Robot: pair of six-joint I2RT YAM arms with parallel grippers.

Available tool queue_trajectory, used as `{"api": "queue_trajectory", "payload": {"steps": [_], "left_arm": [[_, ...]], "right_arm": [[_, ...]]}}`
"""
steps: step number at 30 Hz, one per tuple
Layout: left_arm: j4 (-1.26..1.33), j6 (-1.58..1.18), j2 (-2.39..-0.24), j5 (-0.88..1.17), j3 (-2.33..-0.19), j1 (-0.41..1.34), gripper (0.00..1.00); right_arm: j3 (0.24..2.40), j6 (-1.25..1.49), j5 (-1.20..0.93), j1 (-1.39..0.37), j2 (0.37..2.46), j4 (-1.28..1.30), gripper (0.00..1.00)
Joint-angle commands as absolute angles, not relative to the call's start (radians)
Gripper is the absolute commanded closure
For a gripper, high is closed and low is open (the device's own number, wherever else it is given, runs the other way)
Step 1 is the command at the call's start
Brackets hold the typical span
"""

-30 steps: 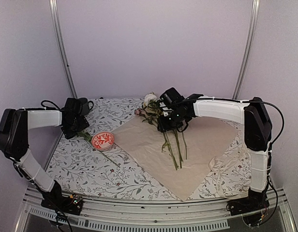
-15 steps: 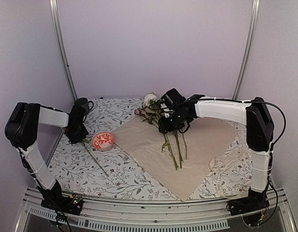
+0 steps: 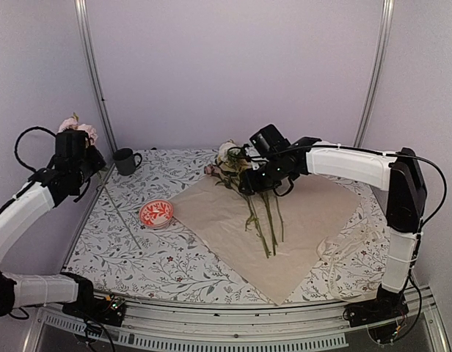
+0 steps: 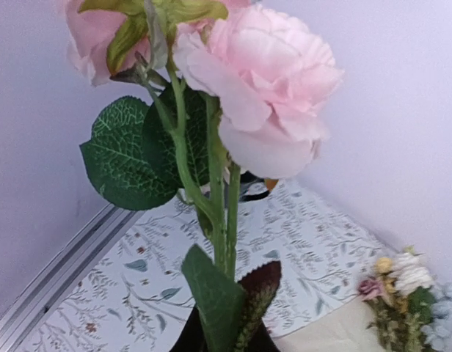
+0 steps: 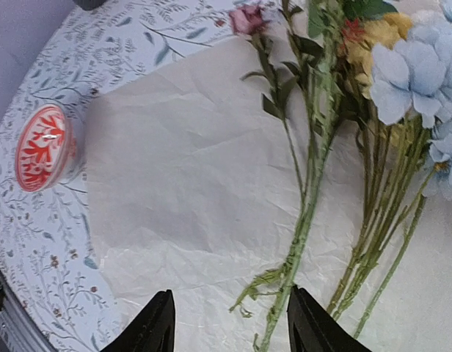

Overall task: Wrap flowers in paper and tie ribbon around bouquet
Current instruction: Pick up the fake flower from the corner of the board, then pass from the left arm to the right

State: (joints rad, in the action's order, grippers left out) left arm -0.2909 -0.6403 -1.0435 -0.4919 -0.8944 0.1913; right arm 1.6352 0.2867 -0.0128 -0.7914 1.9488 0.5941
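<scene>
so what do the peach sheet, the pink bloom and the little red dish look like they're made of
The peach sheet looks like thin matte paper, given its fine creases. The pink bloom is probably fabric: soft, matte, evenly shaped petals. The red-and-white dish looks glossy, perhaps glazed ceramic or plastic; cannot tell which.

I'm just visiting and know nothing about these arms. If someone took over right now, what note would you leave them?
Left gripper: shut on the stem of a pink flower, held up in the air on the left.
Right gripper: open and empty, hovering over the stems.
Flowers: the bunch lies on the paper, blooms at the far side. What looks like the ribbon lies by the paper's near right edge.
Done: bunch laid on the flat paper.
Left: add the pink flower, wrap the paper, tie the ribbon.
</scene>
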Motion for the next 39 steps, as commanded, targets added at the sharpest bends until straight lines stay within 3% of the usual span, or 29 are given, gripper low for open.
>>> {"api": "queue_trajectory", "payload": {"steps": [1,7,13,16,18,23,24,25,26,29,30,31,32,35,36,39], "left_arm": [[0.037,-0.639,-0.897,-0.289,-0.794,0.332,0.94],[0.365,-0.593,-0.984,-0.173,-0.815,0.622,0.94],[0.629,-0.610,-1.106,-0.059,-0.811,0.737,0.93],[0.705,-0.628,-1.162,0.004,-0.823,0.769,0.93],[0.732,-0.620,-1.190,0.047,-0.840,0.780,0.93],[0.772,-0.629,-1.203,0.139,-0.838,0.785,0.91],[0.773,-0.634,-1.214,0.165,-0.846,0.787,0.92],[0.773,-0.644,-1.225,0.182,-0.851,0.789,0.92],[0.781,-0.658,-1.237,0.187,-0.852,0.790,0.92],[0.809,-0.698,-1.258,0.193,-0.841,0.791,0.92],[0.808,-0.701,-1.259,0.190,-0.838,0.790,0.91],[0.795,-0.699,-1.257,0.180,-0.835,0.790,0.89],[0.768,-0.693,-1.254,0.162,-0.836,0.791,0.79],[0.592,-0.637,-1.247,0.044,-0.864,0.791,0.19],[0.503,-0.621,-1.249,-0.017,-0.877,0.789,0.11],[0.234,-0.554,-1.278,-0.202,-0.927,0.789,0.07]], "right_arm": [[1.563,0.214,-0.256,-0.818,1.788,0.362,0.45],[1.478,0.214,-0.657,-0.897,1.710,-0.010,0.34],[1.489,0.310,-0.694,-0.933,1.760,-0.158,0.13],[1.498,0.355,-0.712,-0.942,1.797,-0.210,0.12],[1.514,0.358,-0.724,-0.947,1.817,-0.205,0.20],[1.487,0.342,-0.681,-0.946,1.813,-0.198,0.19],[1.487,0.341,-0.690,-0.946,1.817,-0.200,0.22],[1.491,0.339,-0.700,-0.946,1.822,-0.203,0.31],[1.494,0.339,-0.708,-0.945,1.826,-0.203,0.44],[1.483,0.340,-0.683,-0.946,1.819,-0.202,0.93],[1.472,0.341,-0.670,-0.944,1.811,-0.203,1.00],[1.457,0.347,-0.658,-0.940,1.798,-0.203,1.00],[1.442,0.354,-0.639,-0.934,1.785,-0.201,1.00],[1.407,0.406,-0.538,-0.897,1.753,-0.129,1.00],[1.410,0.415,-0.490,-0.881,1.752,-0.035,1.00],[1.453,0.416,-0.311,-0.830,1.788,0.216,1.00]]}}
